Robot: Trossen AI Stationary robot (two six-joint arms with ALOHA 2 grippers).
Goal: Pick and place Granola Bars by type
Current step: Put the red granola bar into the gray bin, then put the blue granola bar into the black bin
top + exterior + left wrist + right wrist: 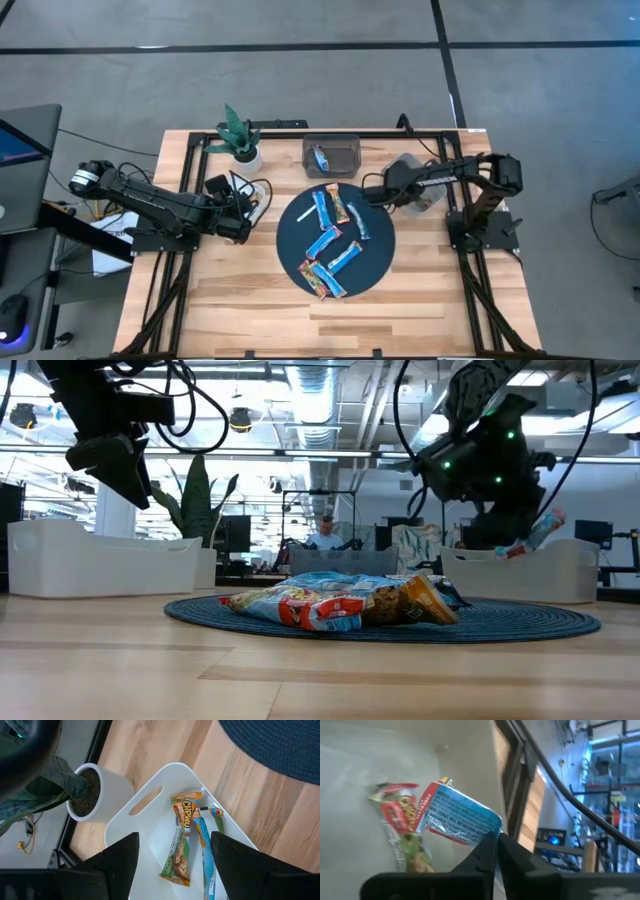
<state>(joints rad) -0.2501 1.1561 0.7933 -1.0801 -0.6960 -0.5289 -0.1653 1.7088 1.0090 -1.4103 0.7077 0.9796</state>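
Several granola bars (330,245), in blue and multicoloured wrappers, lie flat on a round dark blue mat (385,265). My right gripper (496,837) hangs over the right white bin (520,575), shut on a blue-wrapped bar (460,815). A red and green bar (402,827) lies in that bin. My left gripper (172,865) is open above the left white bin (150,790). Inside that bin an orange-green bar (181,840) and a blue one (206,865) lie flat. Another blue bar (320,158) rests in the dark bin (345,145). My right gripper pinches the blue bar between its two fingers at one end (487,827). The bar is lifted clear above the white bin. In the low view it sticks out sideways from the fingers, slanting upward (545,525).
A potted plant (240,140) stands at the far left of the table, beside the left bin. A thin white stick (307,213) lies on the mat's far part. Bare wooden tabletop (330,315) stretches along the near side. A person shows far behind the table (325,535).
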